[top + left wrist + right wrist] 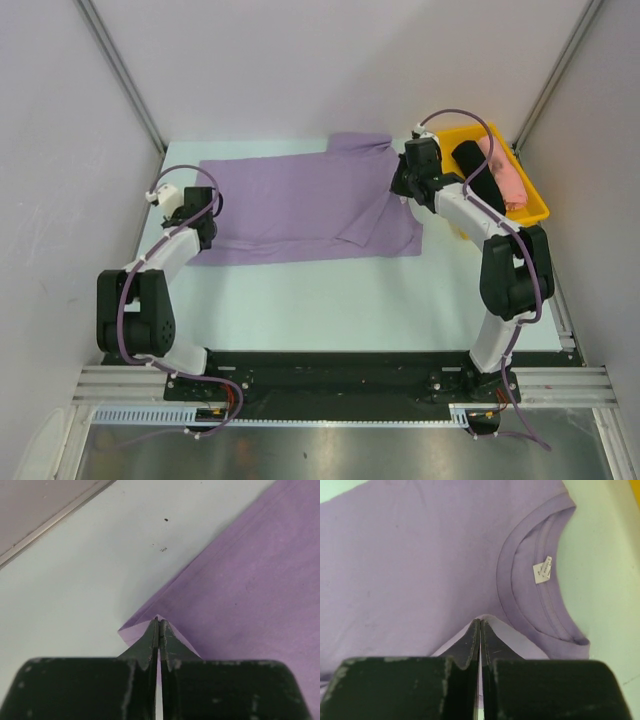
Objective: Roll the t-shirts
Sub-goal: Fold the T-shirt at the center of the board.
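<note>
A lavender t-shirt lies spread flat across the back of the table. Its collar and small white neck label show in the right wrist view. My left gripper is at the shirt's near left corner. In the left wrist view its jaws are shut on that corner of the purple t-shirt, which peaks up between the tips. My right gripper is at the shirt's right end by the collar. It is shut on a pinched fold of the t-shirt.
A yellow bin stands at the back right, just beyond my right arm, holding a black cloth bundle and a pink cloth bundle. Grey walls close in on both sides. Bare pale tabletop lies in front of the shirt.
</note>
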{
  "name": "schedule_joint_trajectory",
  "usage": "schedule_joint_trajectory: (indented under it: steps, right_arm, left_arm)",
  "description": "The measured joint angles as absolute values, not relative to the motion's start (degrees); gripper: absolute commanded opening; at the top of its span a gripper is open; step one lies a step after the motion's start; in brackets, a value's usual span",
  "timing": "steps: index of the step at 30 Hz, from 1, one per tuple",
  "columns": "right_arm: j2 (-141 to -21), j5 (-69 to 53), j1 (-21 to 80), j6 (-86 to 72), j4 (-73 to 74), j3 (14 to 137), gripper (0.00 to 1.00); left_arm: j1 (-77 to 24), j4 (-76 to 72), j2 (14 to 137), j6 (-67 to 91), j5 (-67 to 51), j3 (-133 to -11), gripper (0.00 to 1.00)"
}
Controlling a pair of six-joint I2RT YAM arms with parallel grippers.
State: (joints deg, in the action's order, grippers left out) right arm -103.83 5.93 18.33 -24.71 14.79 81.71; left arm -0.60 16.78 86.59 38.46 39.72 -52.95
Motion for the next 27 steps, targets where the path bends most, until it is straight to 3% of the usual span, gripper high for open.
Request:
schedule_joint_trajectory:
  steps: [27]
  right_arm:
    - [-103.6, 5.7, 16.9, -23.7, 8.9, 81.9, 0.00]
  left_arm:
    - [2.4, 14.8, 88.6, 38.4, 39.1, -54.6, 0.00]
